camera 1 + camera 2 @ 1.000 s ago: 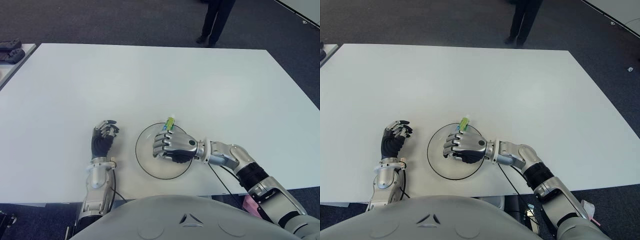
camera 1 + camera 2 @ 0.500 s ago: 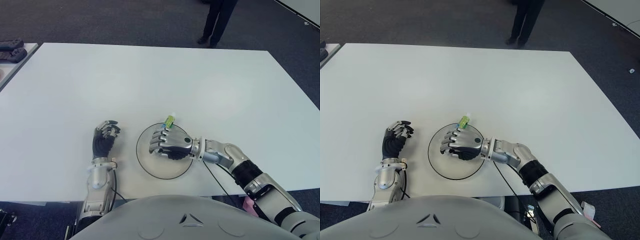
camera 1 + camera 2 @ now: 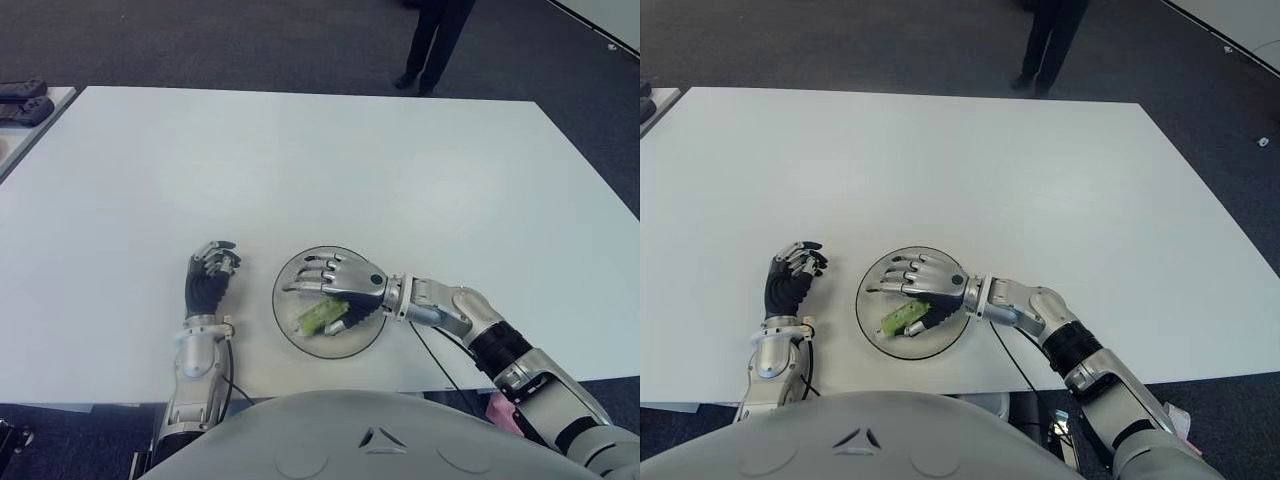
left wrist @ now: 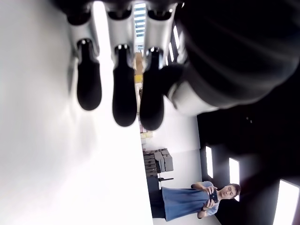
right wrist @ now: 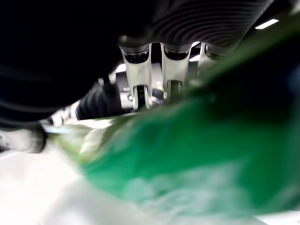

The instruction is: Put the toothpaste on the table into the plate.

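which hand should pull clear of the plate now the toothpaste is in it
Right. The right hand hovers open over the green toothpaste tube lying in the round clear plate; the left hand sits beside the plate's left.

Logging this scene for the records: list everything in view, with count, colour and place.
toothpaste: 1, green, lying in the plate under the right hand
plate: 1, clear with dark rim, near table edge in front of the robot
table: 1, white, fills the view
dark objects: 2, black, on a side table far left
person: 1, dark trousers, standing beyond the table
left hand: 1, black and silver, left of the plate, fingers curled
right hand: 1, silver, fingers spread over the plate
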Controlling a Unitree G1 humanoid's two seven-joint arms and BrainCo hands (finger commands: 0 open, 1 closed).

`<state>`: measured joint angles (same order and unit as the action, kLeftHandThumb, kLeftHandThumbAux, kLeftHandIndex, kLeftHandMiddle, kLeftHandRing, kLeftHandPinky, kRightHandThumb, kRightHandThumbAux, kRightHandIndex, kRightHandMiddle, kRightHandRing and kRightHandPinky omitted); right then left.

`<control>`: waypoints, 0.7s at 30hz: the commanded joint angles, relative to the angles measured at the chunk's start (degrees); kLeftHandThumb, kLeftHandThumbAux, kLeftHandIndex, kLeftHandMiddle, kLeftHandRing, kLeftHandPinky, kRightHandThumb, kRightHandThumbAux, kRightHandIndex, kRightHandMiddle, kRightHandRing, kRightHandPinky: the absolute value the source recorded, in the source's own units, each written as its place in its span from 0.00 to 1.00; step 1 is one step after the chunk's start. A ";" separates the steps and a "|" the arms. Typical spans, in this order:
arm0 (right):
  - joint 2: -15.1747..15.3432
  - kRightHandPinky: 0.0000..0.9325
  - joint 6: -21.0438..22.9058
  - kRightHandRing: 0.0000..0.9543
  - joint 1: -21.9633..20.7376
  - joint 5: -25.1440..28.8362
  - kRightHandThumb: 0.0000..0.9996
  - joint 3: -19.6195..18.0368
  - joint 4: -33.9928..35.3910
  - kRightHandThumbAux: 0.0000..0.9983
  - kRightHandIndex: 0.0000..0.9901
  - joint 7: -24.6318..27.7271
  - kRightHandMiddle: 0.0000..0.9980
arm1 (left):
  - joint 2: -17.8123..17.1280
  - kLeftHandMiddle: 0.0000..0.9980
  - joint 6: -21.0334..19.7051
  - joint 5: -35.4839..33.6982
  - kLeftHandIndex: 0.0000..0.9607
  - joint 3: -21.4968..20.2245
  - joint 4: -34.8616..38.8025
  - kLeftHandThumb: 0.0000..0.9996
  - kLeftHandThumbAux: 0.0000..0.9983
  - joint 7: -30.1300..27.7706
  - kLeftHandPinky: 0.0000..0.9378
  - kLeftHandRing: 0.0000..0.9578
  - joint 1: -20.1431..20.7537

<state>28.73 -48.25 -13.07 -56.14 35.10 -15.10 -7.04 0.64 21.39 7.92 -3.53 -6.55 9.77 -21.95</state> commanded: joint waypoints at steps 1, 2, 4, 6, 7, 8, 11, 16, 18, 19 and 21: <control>1.74 0.00 0.93 0.00 0.81 1.71 0.16 0.17 1.37 0.25 0.00 4.40 0.00 | 0.08 0.57 -1.26 0.33 0.45 0.02 -1.57 0.71 0.72 0.51 0.60 0.59 -0.27; 1.83 0.00 0.93 0.00 0.75 2.27 0.16 0.12 1.59 0.25 0.00 5.17 0.00 | 0.07 0.57 -1.20 0.28 0.45 0.00 -1.65 0.71 0.72 0.48 0.60 0.59 -0.22; 2.01 0.00 0.89 0.00 0.62 3.43 0.16 0.04 1.97 0.24 0.00 6.72 0.00 | 0.06 0.58 -1.05 0.18 0.45 -0.02 -1.77 0.71 0.72 0.41 0.60 0.59 -0.17; 2.20 0.00 0.89 0.00 0.42 5.00 0.15 -0.08 2.37 0.23 0.00 8.79 0.00 | 0.04 0.58 -0.95 0.12 0.45 -0.04 -1.89 0.71 0.72 0.34 0.60 0.59 -0.12; 2.26 0.00 0.99 0.00 0.37 6.09 0.15 -0.24 2.62 0.23 0.00 9.92 0.00 | 0.01 0.58 -0.97 0.09 0.45 -0.06 -1.98 0.71 0.72 0.31 0.60 0.59 -0.06; 2.29 0.00 1.07 0.00 0.35 6.89 0.15 -0.38 2.82 0.23 0.00 10.76 0.00 | 0.00 0.57 -0.97 0.07 0.45 -0.08 -2.04 0.71 0.72 0.29 0.60 0.59 -0.02; 2.33 0.00 1.33 0.00 0.36 9.39 0.14 -0.99 3.51 0.23 0.00 13.06 0.00 | -0.06 0.57 -1.07 0.02 0.45 -0.10 -2.17 0.71 0.72 0.19 0.59 0.59 0.08; 2.57 0.00 1.48 0.00 0.10 12.81 0.10 -2.40 5.22 0.24 0.00 15.44 0.00 | -0.13 0.57 -1.19 -0.16 0.45 -0.07 -2.15 0.71 0.72 -0.06 0.60 0.59 0.21; 2.87 0.00 1.62 0.00 0.06 14.54 0.07 -3.23 6.44 0.26 0.00 16.55 0.00 | -0.15 0.58 -1.21 -0.26 0.45 -0.06 -2.12 0.71 0.72 -0.16 0.60 0.59 0.25; 3.24 0.00 1.55 0.00 0.09 16.17 0.07 -3.86 7.42 0.26 0.00 17.37 0.00 | -0.18 0.58 -1.20 -0.23 0.45 -0.04 -2.12 0.71 0.72 -0.16 0.60 0.59 0.26; 3.43 0.00 1.33 0.00 0.43 18.21 0.05 -4.87 8.33 0.28 0.00 18.01 0.00 | -0.20 0.58 -1.24 -0.24 0.45 -0.04 -2.09 0.71 0.72 -0.17 0.60 0.59 0.23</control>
<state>31.04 -47.28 -12.69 -40.99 31.98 -8.33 9.35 0.58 21.59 7.79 -3.63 -7.09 9.77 -21.39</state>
